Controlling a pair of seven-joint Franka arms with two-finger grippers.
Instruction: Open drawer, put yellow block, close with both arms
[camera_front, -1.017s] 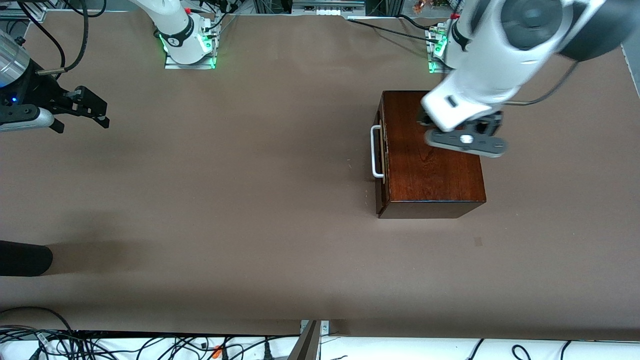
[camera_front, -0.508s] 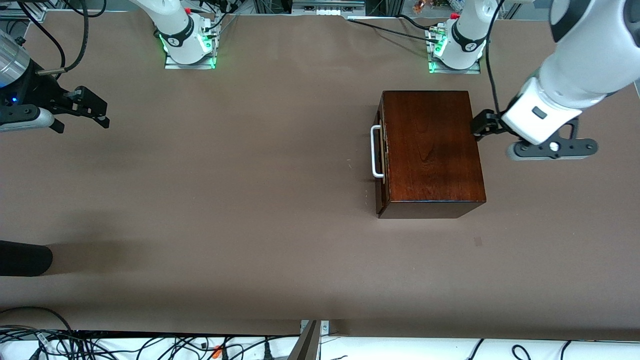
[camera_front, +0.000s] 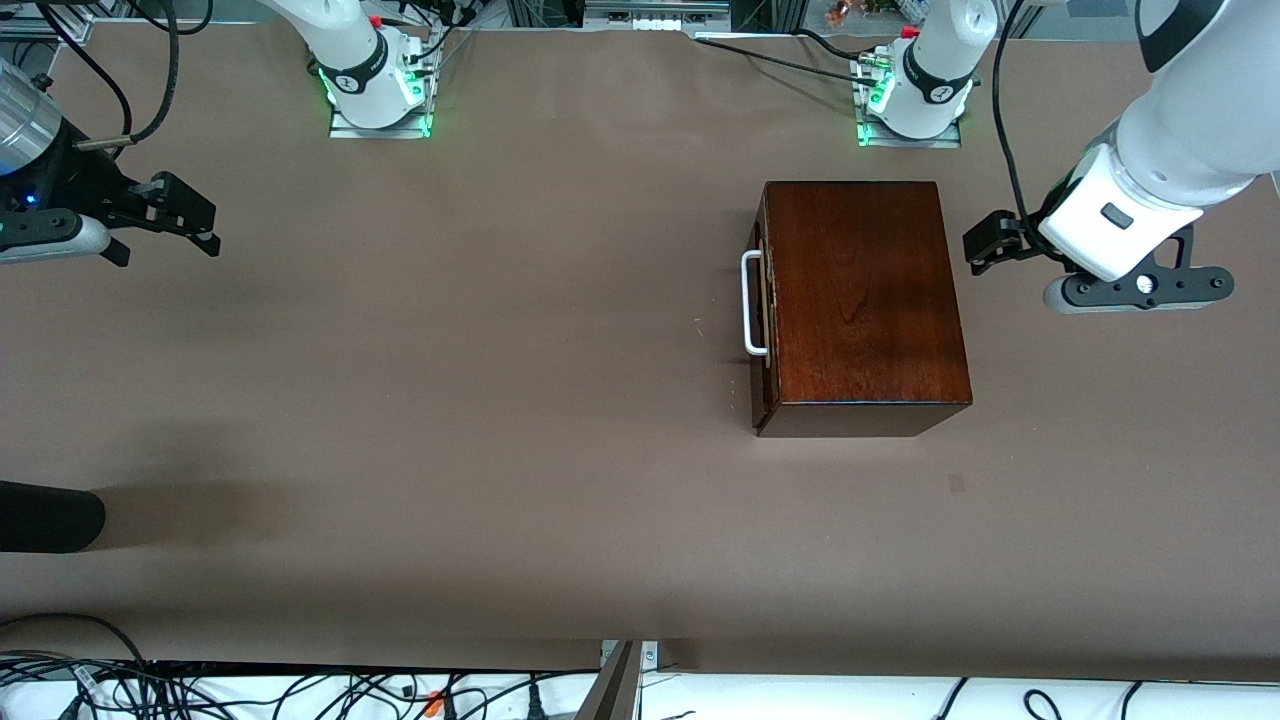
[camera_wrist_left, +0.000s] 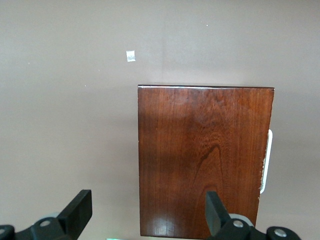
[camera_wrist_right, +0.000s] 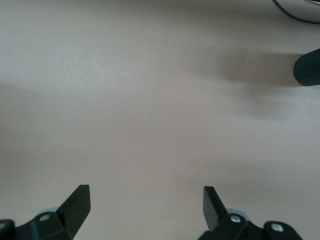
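On the counter, toward the left arm's end: one dark wooden box (camera_front: 860, 300) stood with its drawer (camera_front: 762, 310) pushed fully in, the front flush with the box and the white bar handle (camera_front: 751, 303) facing the right arm's end of the counter.
Drawer state: shut – no gap showed between front and box in the front view or the left wrist view.
Yellow block: not visible in any view; by my judgement it lay inside the shut drawer, though the frames could not confirm this.
Left gripper (camera_front: 985, 243): hung in the air just off the box's closed end, over bare counter, touching nothing; jaws spread wide and empty, as the left wrist view showed with the box top between the two fingers (camera_wrist_left: 77, 210).
Right gripper (camera_front: 180, 215): hung over bare counter at the right arm's end, well apart from the box; jaws wide and empty; this arm waited.
Reason for placement: both grippers stood clear of the box with nothing held – consistent, in my judgement, with a task at or near its end.
Stray item: one dark rounded object (camera_front: 50, 516) at the counter's edge, nearer the front camera; identity unclear.
Count: one box, one drawer, one handle, two grippers, no block in sight.
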